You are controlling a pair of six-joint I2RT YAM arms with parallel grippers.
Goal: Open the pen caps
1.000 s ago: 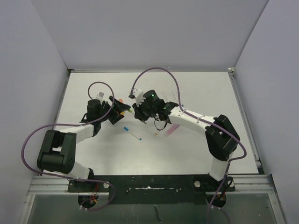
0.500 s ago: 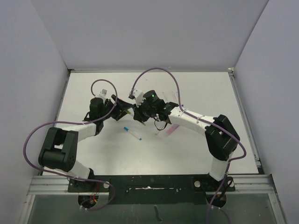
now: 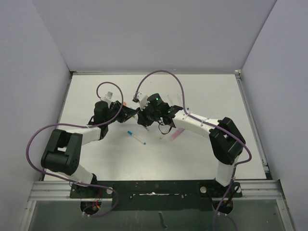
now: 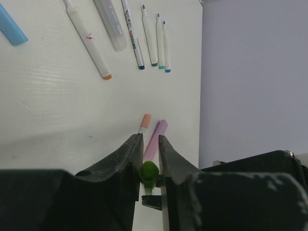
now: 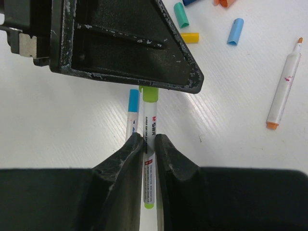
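Several caps [image 5: 181, 14] lie loose; my right gripper [image 5: 148, 138] clamps a pen [image 5: 149, 120], my left gripper [image 4: 150, 139] pinches its green cap [image 4: 148, 171], still on.

Left arm [image 3: 86, 134], right arm [image 3: 197, 123] bar the table [image 3: 144, 163] middle — pens [image 3: 137, 138] and pen caps [image 5: 235, 31] litter it; near strip open.

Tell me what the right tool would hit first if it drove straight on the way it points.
The left tool, right ahead: it is clamped on the green cap of the pen that the right tool holds. Little gap shows between them, though depth is hard to judge.
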